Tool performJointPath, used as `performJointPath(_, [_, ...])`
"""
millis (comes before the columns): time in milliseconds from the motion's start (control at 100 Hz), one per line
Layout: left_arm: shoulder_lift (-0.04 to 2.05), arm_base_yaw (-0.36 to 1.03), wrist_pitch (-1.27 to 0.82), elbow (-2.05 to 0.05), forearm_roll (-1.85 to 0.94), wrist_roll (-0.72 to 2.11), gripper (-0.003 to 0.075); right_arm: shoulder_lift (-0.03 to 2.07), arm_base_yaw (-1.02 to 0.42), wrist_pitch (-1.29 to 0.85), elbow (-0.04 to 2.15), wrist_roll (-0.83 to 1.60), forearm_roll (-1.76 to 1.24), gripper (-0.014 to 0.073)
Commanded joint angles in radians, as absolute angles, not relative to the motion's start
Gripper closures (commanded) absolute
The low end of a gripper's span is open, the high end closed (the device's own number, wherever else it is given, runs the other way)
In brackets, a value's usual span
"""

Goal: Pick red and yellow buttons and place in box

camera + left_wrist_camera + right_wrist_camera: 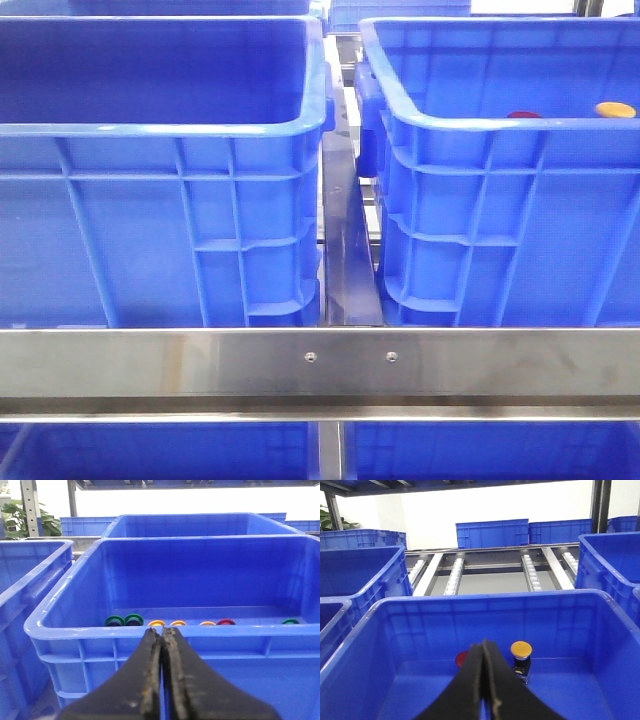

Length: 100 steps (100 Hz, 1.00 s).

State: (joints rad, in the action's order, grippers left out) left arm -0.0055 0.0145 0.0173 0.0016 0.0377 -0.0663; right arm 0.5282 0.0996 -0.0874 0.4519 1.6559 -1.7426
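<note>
Two alike blue boxes stand side by side, and I cannot tell which is the task's box. In the right box [480, 125] a red button [522, 114] and a yellow button [615, 109] show just over the rim. My right gripper [484, 642] is shut and empty above this box [470, 599]. The yellow button [521, 649] stands on a black body, and the red button [462, 658] is half hidden behind the fingers. My left gripper [161, 630] is shut and empty before the near rim of a box [100, 631]. This box holds several buttons, among them red [226, 622] and yellow [156, 623].
The floor of the left box [150, 128] is hidden in the front view. A steel rail [320, 365] crosses in front of both boxes, with a narrow gap [345, 250] between them. Roller tracks [455, 575] and more blue crates [492, 534] lie behind. Neither gripper shows in the front view.
</note>
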Motion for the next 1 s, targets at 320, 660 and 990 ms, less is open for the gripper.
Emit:
performJointPath(320, [-0.039,0.014,0.102,0.043,0.038,-0.074,0.0739,0.529,0.107,-0.119,0.476,1.627,-1.722,0.0662])
performJointPath(660, [-0.039,0.014,0.102,0.043,0.038,-0.074,0.0739,0.529,0.106,-0.127,0.491,0.764,-0.878,0.0662])
performJointPath(990, [-0.039,0.014,0.102,0.043,0.038,-0.074,0.0739,0.441,0.063,-0.081,0.486,0.144,-0.179,0.0662])
